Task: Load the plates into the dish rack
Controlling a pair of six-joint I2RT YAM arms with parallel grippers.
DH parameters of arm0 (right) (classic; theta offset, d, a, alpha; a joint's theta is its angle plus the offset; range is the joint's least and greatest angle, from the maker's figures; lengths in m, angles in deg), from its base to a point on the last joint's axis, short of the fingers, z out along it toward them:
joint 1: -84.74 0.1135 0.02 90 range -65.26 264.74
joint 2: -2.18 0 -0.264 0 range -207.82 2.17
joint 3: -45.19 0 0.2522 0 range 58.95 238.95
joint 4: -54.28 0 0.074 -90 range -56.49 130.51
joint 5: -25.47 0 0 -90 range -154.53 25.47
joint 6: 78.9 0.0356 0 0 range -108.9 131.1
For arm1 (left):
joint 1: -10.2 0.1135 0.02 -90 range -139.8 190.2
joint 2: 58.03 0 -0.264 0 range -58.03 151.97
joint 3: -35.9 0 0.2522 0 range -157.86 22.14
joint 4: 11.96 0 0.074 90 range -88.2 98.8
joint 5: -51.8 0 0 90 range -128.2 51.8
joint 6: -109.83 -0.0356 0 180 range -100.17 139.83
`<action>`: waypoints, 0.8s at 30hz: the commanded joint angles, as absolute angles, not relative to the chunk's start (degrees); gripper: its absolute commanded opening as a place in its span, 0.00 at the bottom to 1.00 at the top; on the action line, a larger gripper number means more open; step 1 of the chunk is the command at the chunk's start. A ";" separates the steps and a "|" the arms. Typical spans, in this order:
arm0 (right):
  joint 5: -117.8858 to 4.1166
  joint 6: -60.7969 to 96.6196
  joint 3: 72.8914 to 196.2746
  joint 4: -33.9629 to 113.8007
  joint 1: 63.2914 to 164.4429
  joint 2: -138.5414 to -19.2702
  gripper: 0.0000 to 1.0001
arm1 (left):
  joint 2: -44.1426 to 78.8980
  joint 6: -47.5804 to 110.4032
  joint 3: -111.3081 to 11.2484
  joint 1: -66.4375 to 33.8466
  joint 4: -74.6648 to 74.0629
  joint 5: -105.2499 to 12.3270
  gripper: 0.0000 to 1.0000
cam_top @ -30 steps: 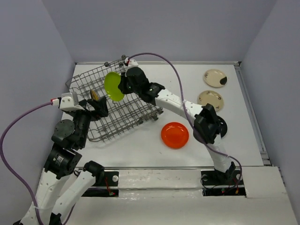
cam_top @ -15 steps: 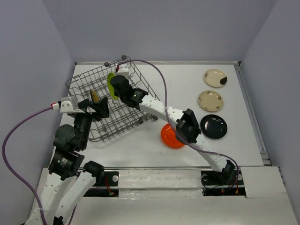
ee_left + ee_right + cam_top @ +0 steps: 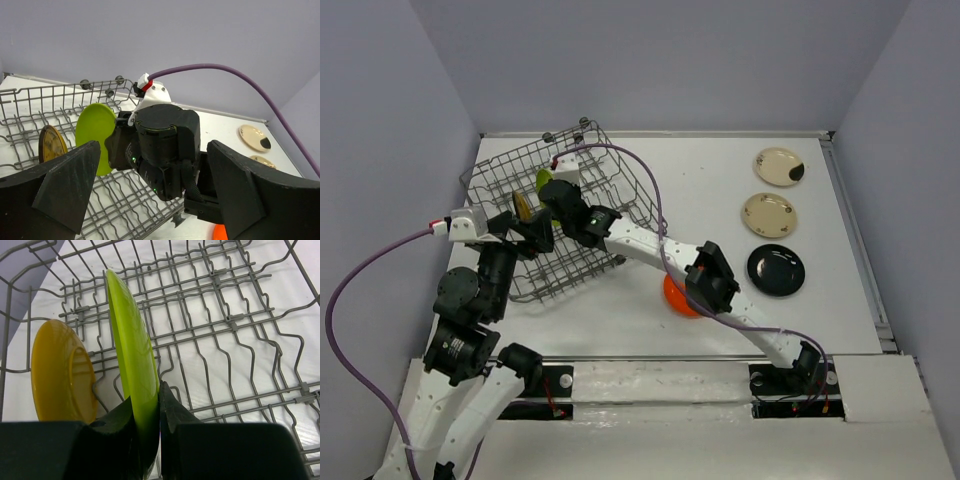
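Note:
My right gripper [image 3: 147, 396] is shut on the rim of the lime green plate [image 3: 131, 350], holding it on edge inside the dish rack [image 3: 225, 320]. The patterned dark gold plate [image 3: 60, 372] stands just left of it among the tines. From above, the right gripper [image 3: 554, 197] reaches into the rack [image 3: 605, 160] with the green plate [image 3: 544, 179] beside the gold one [image 3: 523, 207]. My left gripper [image 3: 534, 232] stands open at the rack's near left side, holding nothing. Its wrist view faces the right wrist, the green plate [image 3: 96, 127] and the gold plate [image 3: 51, 144].
An orange plate [image 3: 672, 297] lies on the table, partly under the right arm. A black plate [image 3: 776, 270] and two cream plates [image 3: 769, 214] [image 3: 779, 166] lie at the right. The right arm's purple cable [image 3: 650, 190] loops over the rack.
The right gripper has carried the green plate left and down into the rack, next to the gold plate. The right arm now stretches over the orange plate. The left arm has barely moved.

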State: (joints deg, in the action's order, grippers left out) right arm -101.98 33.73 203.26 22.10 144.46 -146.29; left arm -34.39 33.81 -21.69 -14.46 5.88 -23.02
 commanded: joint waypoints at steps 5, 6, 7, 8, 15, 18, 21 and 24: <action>-104.60 31.40 208.89 29.44 145.03 -149.69 0.07 | -35.44 33.72 -21.37 -14.49 2.24 -23.00 0.99; -104.52 30.88 208.98 30.31 145.03 -149.96 0.07 | -35.44 33.72 -21.37 -14.49 2.24 -23.00 0.99; -104.60 30.61 208.98 30.93 145.03 -150.31 0.07 | -35.53 33.81 -21.37 -14.49 2.24 -22.91 0.99; -104.52 30.43 209.15 31.28 145.03 -150.92 0.07 | -35.53 33.72 -21.37 -14.49 2.24 -22.99 0.99; -104.08 28.77 210.03 33.92 145.56 -153.12 0.07 | -35.26 33.72 -21.37 -14.49 2.24 -23.00 0.99; -104.25 28.24 210.03 34.10 145.56 -153.83 0.07 | -35.26 33.72 -21.37 -14.67 2.24 -23.00 0.99; -105.48 25.52 209.68 35.06 146.17 -154.36 0.07 | -35.18 33.63 -21.28 -14.58 2.24 -22.91 0.99; -106.53 22.80 208.46 36.90 147.23 -154.45 0.07 | -35.18 33.63 -21.37 -14.58 2.24 -22.91 0.99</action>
State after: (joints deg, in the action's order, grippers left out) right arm -102.61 27.54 206.69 30.58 145.64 -153.96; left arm -35.00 33.81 -21.69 -14.48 5.86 -23.15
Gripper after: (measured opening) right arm 0.166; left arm 0.990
